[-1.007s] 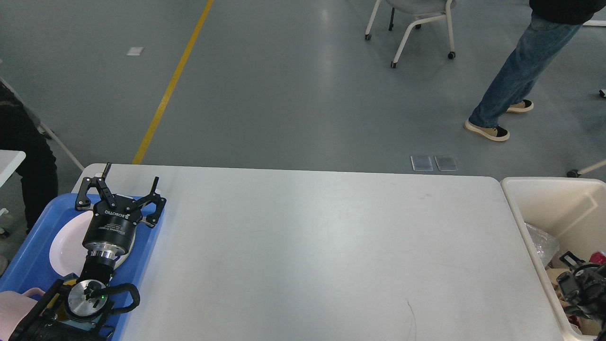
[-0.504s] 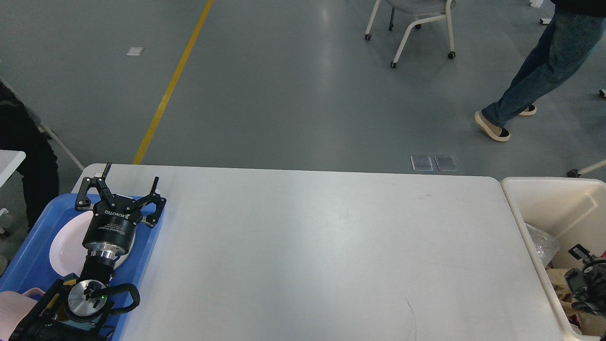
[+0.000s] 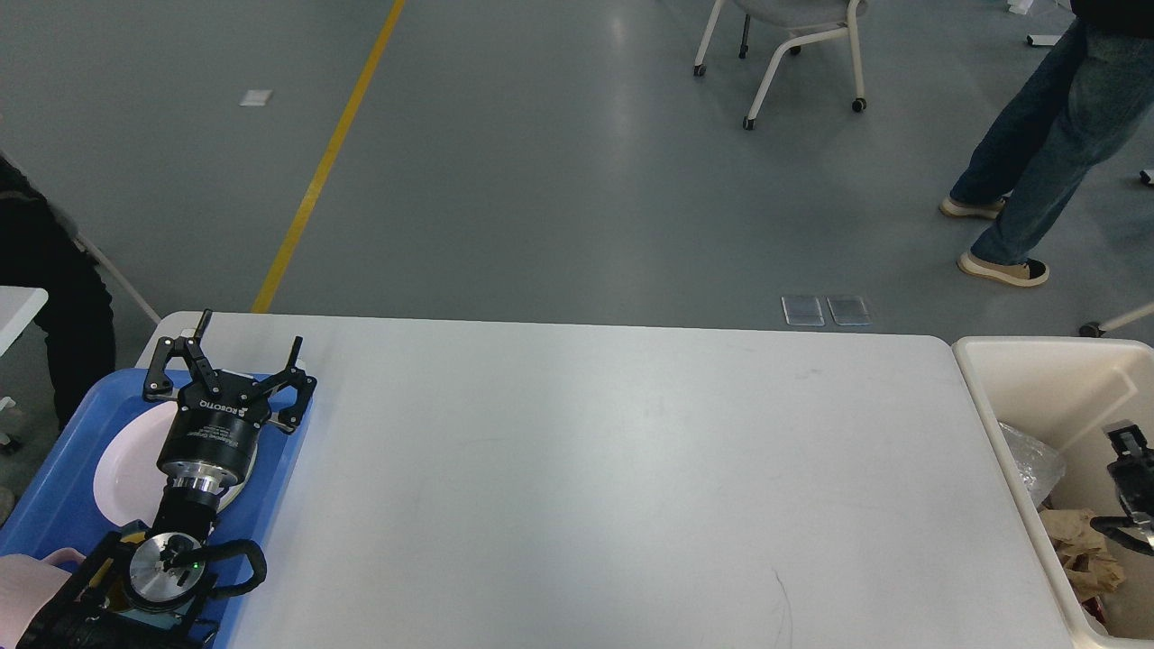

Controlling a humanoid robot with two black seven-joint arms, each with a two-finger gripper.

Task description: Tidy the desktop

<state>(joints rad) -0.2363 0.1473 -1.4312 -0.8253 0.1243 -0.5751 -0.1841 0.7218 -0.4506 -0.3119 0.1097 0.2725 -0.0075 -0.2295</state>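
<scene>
**Both arms out at the desk's ends**

Nearest you, the white desk (image 3: 577, 487) fills the middle of the head view, its surface bare apart from faint scuffs; at its left end sits a blue tray (image 3: 54, 487) holding a white plate (image 3: 122, 464), and your left claw (image 3: 245, 350) hangs over the tray's far corner with its two fingers spread wide and nothing between them; at the right end, a beige bin (image 3: 1019, 379) stands just beside the desk with crumpled brown paper (image 3: 1086, 550) and clear plastic inside; your right claw (image 3: 1127, 487) shows above it, cut by the frame edge (whether it is open or closed cannot be told); farther off, on the grey floor, a yellow line (image 3: 325, 162), a wheeled chair (image 3: 793, 45), and a person in jeans (image 3: 1037, 153) standing.
</scene>
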